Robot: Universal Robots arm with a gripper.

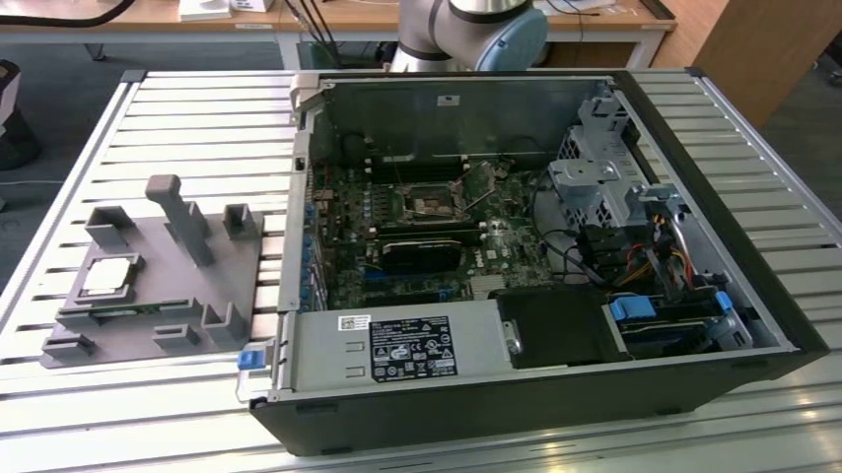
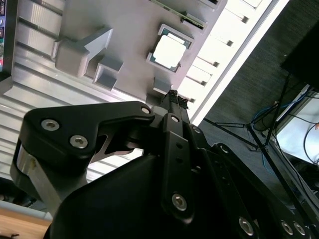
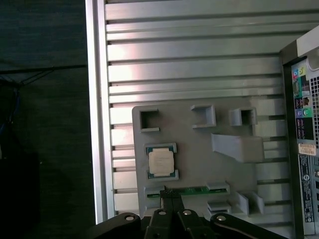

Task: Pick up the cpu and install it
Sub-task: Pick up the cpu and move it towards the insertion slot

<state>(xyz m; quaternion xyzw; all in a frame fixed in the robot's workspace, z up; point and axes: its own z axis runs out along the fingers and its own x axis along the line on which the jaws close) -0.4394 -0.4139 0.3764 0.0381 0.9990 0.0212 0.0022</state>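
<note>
On the slatted counter [image 1: 197,118], we see the cpu [image 3: 161,162] resting in its grey tray [image 3: 199,164], our fingers [image 3: 169,199] closed, holding nothing.

Cpu [image 1: 108,277] [image 2: 169,51] [image 3: 161,163]: small square silvery chip, flat in recessed seat on grey tray [image 1: 132,325], untouched.

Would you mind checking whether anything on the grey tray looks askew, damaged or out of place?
Nothing stands out. The cpu lies flat and square in its pocket on the grey tray, and the memory stick sits straight in its slot beside it.
</note>
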